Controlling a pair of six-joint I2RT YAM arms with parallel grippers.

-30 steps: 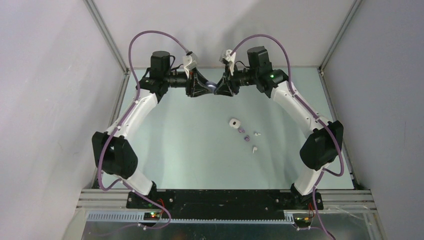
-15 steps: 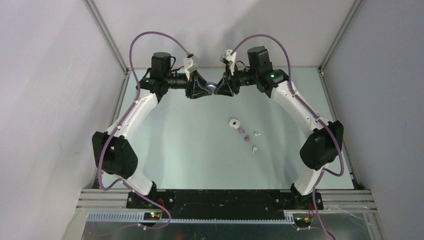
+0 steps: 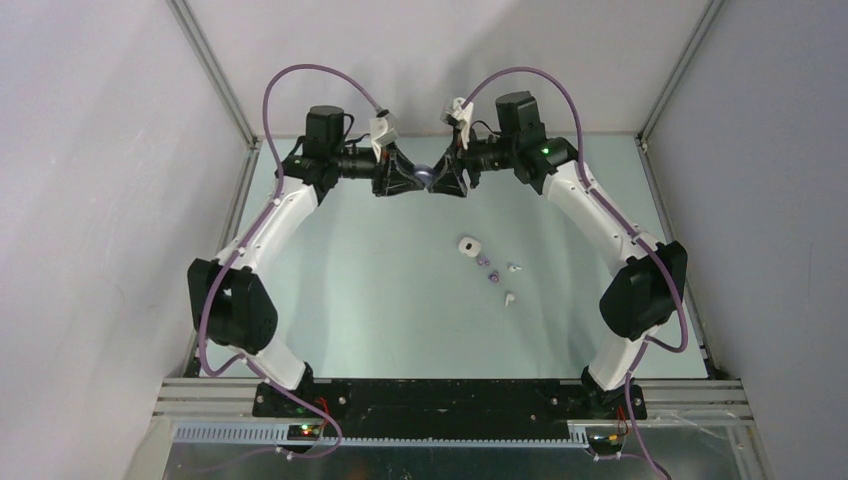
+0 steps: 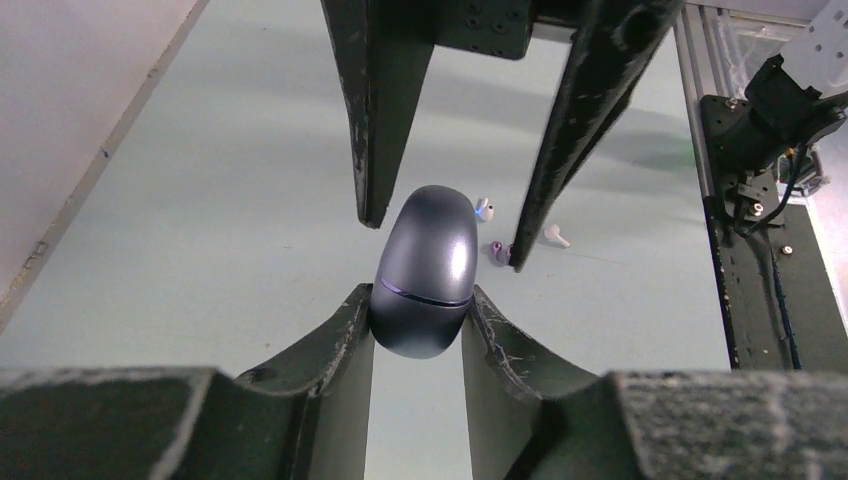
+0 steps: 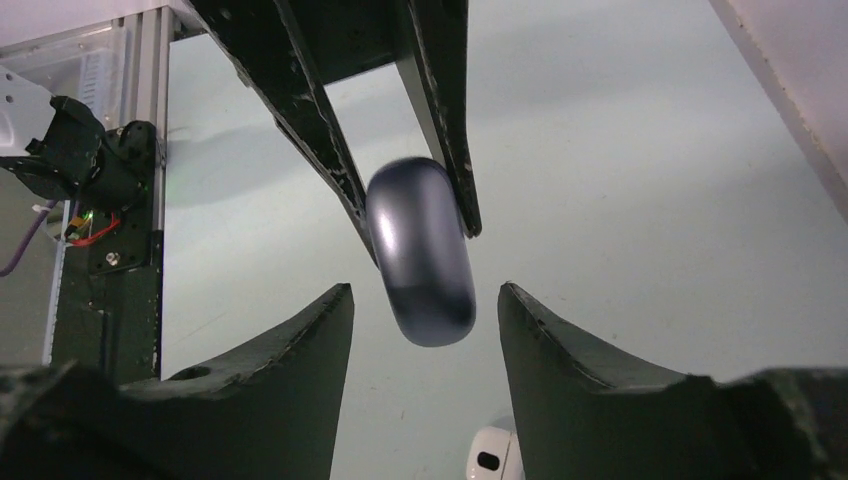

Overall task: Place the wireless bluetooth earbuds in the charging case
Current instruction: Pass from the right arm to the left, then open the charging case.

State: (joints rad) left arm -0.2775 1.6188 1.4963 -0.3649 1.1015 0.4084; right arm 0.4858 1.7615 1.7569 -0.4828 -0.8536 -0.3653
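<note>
A closed dark purple-grey charging case (image 4: 425, 275) hangs in the air at the back of the table, seen small from above (image 3: 425, 176). My left gripper (image 4: 420, 295) is shut on its lower end. My right gripper (image 5: 425, 290) faces it, open, its fingers (image 5: 560, 360) either side of the case's (image 5: 420, 250) other end with gaps. A white charging case (image 3: 468, 246) lies on the table. Beside it lie two purple earbuds (image 3: 482, 262) (image 3: 493, 278) and two white earbuds (image 3: 514, 268) (image 3: 508, 298).
The pale green table (image 3: 360, 290) is fenced by a metal frame and grey walls. The black base rail (image 3: 440, 400) runs along the near edge. Both arms arch up and meet at the back centre.
The right gripper's jaws have spread away from the dark case. The left gripper has closed tighter on it. The things on the table have not moved.
</note>
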